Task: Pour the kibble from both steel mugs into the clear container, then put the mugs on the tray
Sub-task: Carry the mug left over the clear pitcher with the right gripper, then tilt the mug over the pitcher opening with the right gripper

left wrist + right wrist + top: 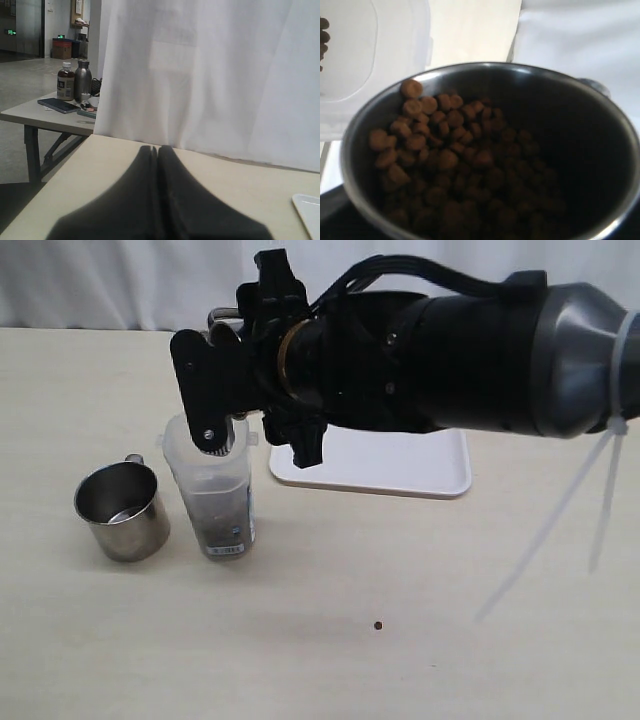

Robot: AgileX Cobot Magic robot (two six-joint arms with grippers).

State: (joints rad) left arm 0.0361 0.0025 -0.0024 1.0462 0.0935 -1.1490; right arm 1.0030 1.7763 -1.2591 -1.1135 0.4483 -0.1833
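Now mug [607, 145] of kibble [445, 150] in right pincer [222, 390], above clear container [212, 495]

A white curtain [200, 75] hangs just beyond the left hand [156, 148], behind the pale table [100, 165]. Off to one side of the hand stands a second table [30, 117] (bottles [82, 80] and a phone [58, 105] on it) on a grey floor [20, 75].

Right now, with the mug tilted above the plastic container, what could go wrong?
1. The tilted mug has a wide mouth and holds much kibble, while the container opening looks narrow, so pellets may fall outside. One stray pellet already lies on the table.
2. The container is tall and slim, and the arm hangs just over its rim. A small bump might tip it toward the empty mug beside it.
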